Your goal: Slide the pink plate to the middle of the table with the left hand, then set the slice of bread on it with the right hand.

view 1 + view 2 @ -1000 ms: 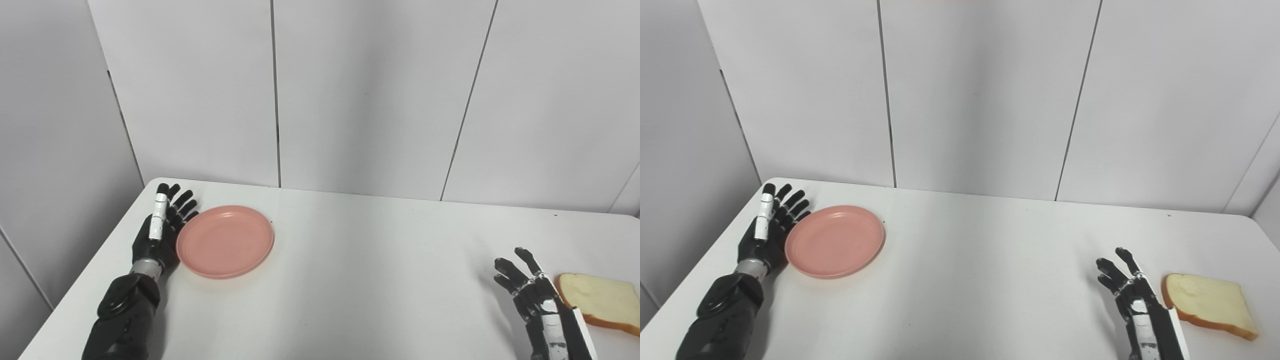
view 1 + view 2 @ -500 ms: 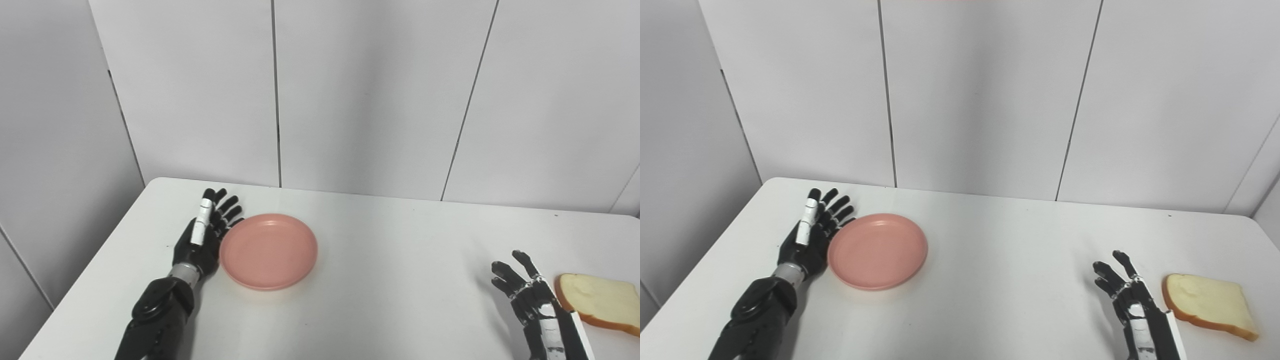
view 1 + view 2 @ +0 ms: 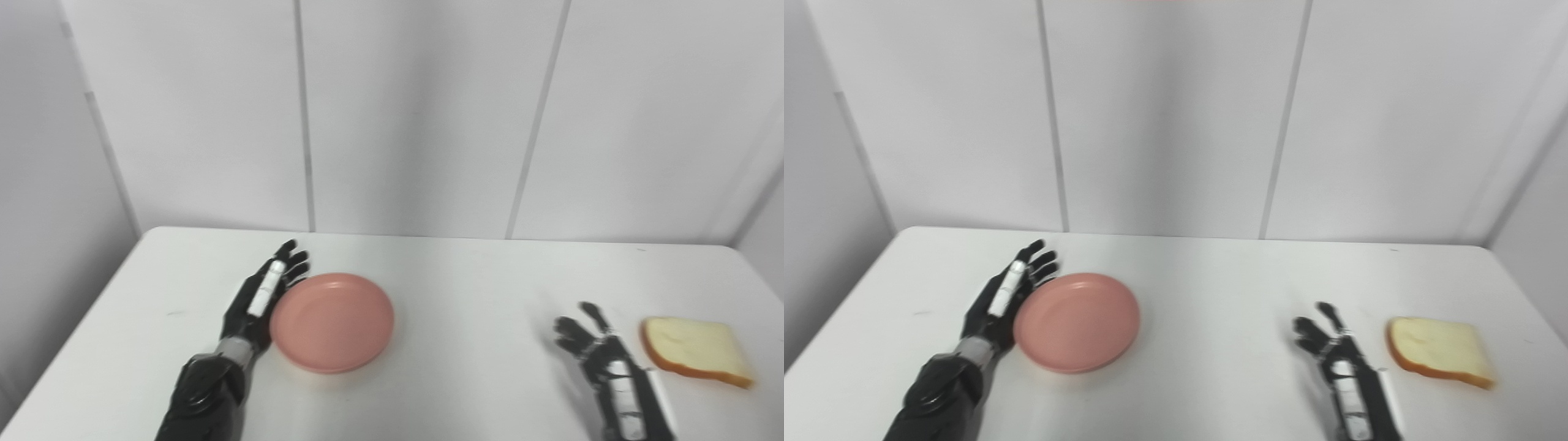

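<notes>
Pink plate [image 3: 334, 321] against left robot hand [image 3: 260, 300]

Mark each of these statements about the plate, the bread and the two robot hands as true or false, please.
1. The left robot hand is open and rests against the left edge of the pink plate. True.
2. The slice of bread lies on the plate. False: it lies on the white table, right of the right robot hand.
3. The right robot hand holds the bread. False: it is open, apart from the bread.
4. The plate carries nothing. True.
5. The plate stands on its edge. False: it lies flat.
</notes>
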{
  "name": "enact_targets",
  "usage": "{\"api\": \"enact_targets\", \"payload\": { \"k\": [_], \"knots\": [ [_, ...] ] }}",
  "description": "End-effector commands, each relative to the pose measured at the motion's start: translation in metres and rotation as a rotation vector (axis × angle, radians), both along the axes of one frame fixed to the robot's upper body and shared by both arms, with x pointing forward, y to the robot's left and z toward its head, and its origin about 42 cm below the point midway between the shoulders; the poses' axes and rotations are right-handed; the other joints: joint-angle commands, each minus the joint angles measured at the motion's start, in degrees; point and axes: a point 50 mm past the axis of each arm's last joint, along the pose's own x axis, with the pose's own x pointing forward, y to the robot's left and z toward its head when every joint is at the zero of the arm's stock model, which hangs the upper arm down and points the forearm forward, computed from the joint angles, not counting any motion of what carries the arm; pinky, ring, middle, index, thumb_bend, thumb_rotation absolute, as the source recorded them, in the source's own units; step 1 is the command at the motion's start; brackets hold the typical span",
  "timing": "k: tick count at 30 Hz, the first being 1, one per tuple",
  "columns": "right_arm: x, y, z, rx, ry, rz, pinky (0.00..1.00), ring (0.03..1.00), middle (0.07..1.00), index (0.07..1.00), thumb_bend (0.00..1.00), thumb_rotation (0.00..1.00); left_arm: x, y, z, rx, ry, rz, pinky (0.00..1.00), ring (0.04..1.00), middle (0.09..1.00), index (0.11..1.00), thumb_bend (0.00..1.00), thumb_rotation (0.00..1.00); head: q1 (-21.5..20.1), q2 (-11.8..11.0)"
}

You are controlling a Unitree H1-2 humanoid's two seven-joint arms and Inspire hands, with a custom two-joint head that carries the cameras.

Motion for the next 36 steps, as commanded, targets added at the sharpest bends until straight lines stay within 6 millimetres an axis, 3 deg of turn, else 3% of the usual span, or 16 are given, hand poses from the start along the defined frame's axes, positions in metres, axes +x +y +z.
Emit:
{"api": "enact_targets", "payload": {
  "k": [1, 12, 18, 23, 32, 36],
  "knots": [
    [-0.028, 0.024, -0.044, 0.074, 0.189, 0.000, 0.84, 0.827, 0.781, 0.886, 0.89, 0.86, -0.009, -0.014, -0.016, -0.018, 0.070, -0.045, 0.87, 0.890, 0.883, 0.895, 0.86, 0.72, -1.69, 0.36],
    [-0.023, 0.063, -0.030, 0.066, 0.195, -0.020, 0.85, 0.834, 0.791, 0.908, 0.89, 0.88, -0.019, -0.045, -0.017, -0.100, 0.113, -0.038, 0.91, 0.896, 0.865, 0.864, 0.89, 0.72, -11.68, 1.58],
    [-0.021, 0.075, -0.025, 0.052, 0.200, -0.028, 0.87, 0.851, 0.799, 0.915, 0.90, 0.89, -0.026, -0.062, -0.022, -0.153, 0.120, -0.021, 0.93, 0.892, 0.860, 0.863, 0.89, 0.71, -13.02, 1.95],
    [-0.020, 0.076, -0.023, 0.058, 0.206, -0.028, 0.90, 0.867, 0.807, 0.918, 0.90, 0.90, -0.033, -0.080, -0.030, -0.177, 0.132, -0.014, 0.85, 0.873, 0.842, 0.837, 0.88, 0.72, -12.80, 2.51],
    [-0.020, 0.075, -0.022, 0.057, 0.211, -0.024, 0.89, 0.863, 0.808, 0.914, 0.91, 0.89, -0.038, -0.096, -0.031, -0.229, 0.155, 0.014, 0.90, 0.883, 0.820, 0.830, 0.89, 0.71, -12.82, 2.62],
    [-0.020, 0.075, -0.023, 0.053, 0.215, -0.029, 0.89, 0.863, 0.810, 0.912, 0.91, 0.87, -0.039, -0.101, -0.030, -0.223, 0.154, 0.013, 0.86, 0.878, 0.819, 0.836, 0.89, 0.72, -13.60, 2.76]
  ]
}}
